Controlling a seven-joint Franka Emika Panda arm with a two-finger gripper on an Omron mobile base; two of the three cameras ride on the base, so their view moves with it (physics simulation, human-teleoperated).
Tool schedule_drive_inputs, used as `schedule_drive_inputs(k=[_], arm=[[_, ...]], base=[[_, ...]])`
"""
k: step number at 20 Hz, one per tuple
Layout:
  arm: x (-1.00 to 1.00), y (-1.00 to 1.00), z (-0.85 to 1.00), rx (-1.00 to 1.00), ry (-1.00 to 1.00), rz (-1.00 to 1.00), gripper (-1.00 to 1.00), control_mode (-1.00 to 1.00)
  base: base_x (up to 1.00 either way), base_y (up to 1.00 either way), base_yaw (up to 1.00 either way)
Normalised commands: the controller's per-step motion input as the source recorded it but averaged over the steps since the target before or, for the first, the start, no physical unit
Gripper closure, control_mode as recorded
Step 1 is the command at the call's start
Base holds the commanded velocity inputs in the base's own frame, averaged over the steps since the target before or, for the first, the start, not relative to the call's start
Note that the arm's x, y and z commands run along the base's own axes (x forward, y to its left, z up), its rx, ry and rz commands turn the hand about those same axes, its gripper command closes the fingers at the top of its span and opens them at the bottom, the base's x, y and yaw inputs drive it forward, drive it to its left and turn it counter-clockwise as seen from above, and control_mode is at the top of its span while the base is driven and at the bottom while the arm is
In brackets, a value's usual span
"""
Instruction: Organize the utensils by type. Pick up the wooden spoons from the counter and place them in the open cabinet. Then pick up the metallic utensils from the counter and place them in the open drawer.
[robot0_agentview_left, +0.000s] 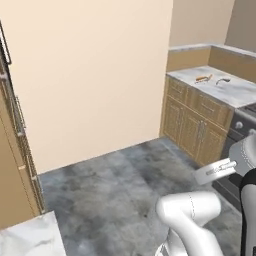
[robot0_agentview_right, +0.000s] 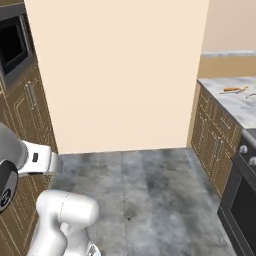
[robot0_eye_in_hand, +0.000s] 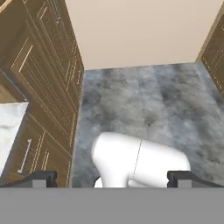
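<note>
Utensils lie on the far counter (robot0_agentview_left: 235, 90); hand (robot0_eye_in_hand: 112, 178) spread, empty.

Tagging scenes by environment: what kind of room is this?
A kitchen, rendered. A marbled counter sits over light-wood cabinet fronts, an oven front with knobs stands beside them, and a built-in dark appliance, likely a microwave, is set into tall cabinetry.

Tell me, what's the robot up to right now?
Pincer open, holding nothing, aimed at the floor. Utensils lie on the far counter, untouched, well out of reach. Bare floor between base and counter.
</note>
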Motion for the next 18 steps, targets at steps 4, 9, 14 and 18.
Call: schedule_drive_inputs(k=[4, 9, 14, 18], arm=[[0.00, 0.00, 0.00, 0.00, 0.00, 0.00, -1.00, 1.00], [0.00, 0.00, 0.00, 0.00, 0.00, 0.00, -1.00, 1.00], [0.00, 0.00, 0.00, 0.00, 0.00, 0.00, -1.00, 1.00], [0.00, 0.00, 0.00, 0.00, 0.00, 0.00, -1.00, 1.00]], base=[[0.90, 0.00, -0.45], [0.85, 0.02, -0.47], [0.90, 0.08, -0.42], [0.93, 0.27, -0.32]])
